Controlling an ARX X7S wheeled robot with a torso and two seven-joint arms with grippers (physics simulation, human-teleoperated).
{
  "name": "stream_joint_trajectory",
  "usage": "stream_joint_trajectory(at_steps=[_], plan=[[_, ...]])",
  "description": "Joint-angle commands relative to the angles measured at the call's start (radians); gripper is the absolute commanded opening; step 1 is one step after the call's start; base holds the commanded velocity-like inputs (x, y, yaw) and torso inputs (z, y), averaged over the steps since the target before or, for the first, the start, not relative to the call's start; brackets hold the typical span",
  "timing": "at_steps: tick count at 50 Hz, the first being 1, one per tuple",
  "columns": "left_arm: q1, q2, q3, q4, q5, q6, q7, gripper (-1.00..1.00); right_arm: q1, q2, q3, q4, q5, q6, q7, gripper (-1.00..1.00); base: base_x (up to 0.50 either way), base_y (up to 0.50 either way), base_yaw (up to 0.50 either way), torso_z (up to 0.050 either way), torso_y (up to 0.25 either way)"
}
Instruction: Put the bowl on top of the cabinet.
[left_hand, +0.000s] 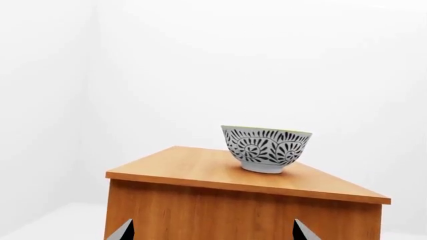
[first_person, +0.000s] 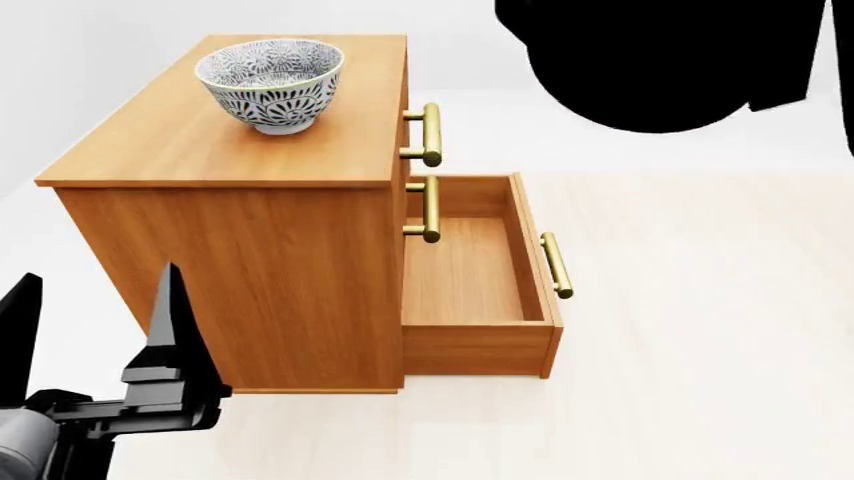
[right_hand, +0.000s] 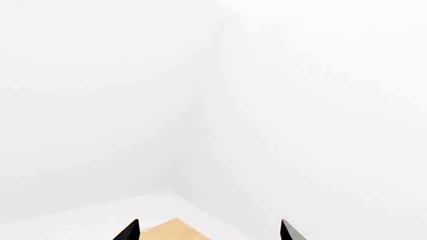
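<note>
Upright on the flat top of the cabinet (first_person: 240, 150) sits one bowl (first_person: 270, 83), white with a dense dark leafy pattern — it rests on its foot toward the far end of the top, touched by neither arm. Three brass bar handles (first_person: 429, 135) show down the cabinet's front, and one drawer (first_person: 474, 290), the lowest, is pulled out with nothing visible inside. Below and near the cabinet's side panel hangs the left gripper (first_person: 94, 315), its two dark fingers spread wide and holding nothing. Two fingertips of the right gripper (right_hand: 209, 231) show in the right wrist view — also set wide apart, gripping nothing, facing bare white walls.
</note>
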Motion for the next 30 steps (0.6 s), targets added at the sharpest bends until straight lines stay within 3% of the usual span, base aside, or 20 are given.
stream_joint_trajectory(at_steps=[1,30], plan=[[0.000,-0.004,0.003,-0.001,0.003,0.005,-0.004,1.00,-0.004,0.172,0.024,-0.263,-0.013,-0.007,0.167,1.00,0.00,0.00,0.00,0.000,0.000],[0.000,-0.009,0.030,0.003,0.026,0.009,-0.014,1.00,-0.124,0.568,0.063,-0.794,-0.053,-0.080,0.542,1.00,0.00,0.00,0.00,0.000,0.000]])
